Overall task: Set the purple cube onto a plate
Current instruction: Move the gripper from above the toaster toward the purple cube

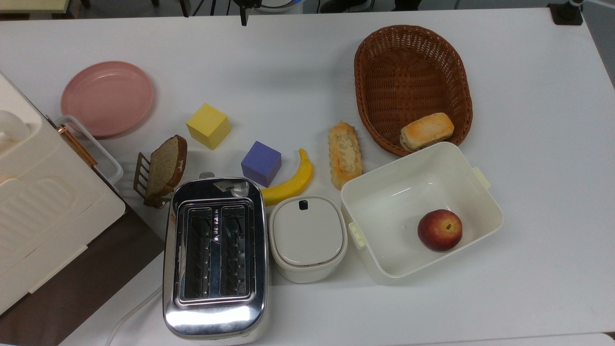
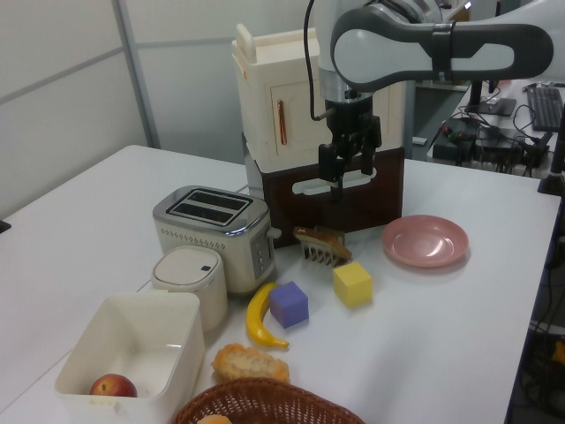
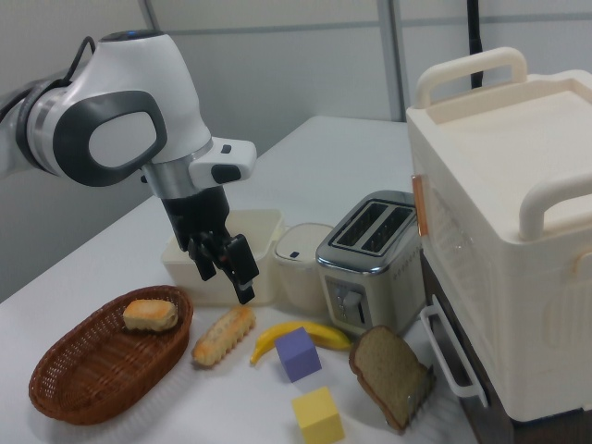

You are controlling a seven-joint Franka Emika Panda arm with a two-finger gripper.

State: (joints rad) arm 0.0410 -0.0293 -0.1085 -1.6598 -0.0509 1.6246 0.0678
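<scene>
Claw (image 2: 345,169) hanging high in left view, fingers parted, grasping nothing. Purple cube (image 1: 261,163) in top view resting on table (image 1: 298,72) beside banana (image 1: 291,181); plate (image 1: 107,97) well apart. Right view: approach step, descent onto cube due.

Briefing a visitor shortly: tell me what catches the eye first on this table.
The white robot arm hangs above the table, its hand open and empty. Below it the purple cube sits beside the banana, near the yellow cube. The pink plate lies bare at the top view's left, and the chrome toaster gleams nearby.
</scene>
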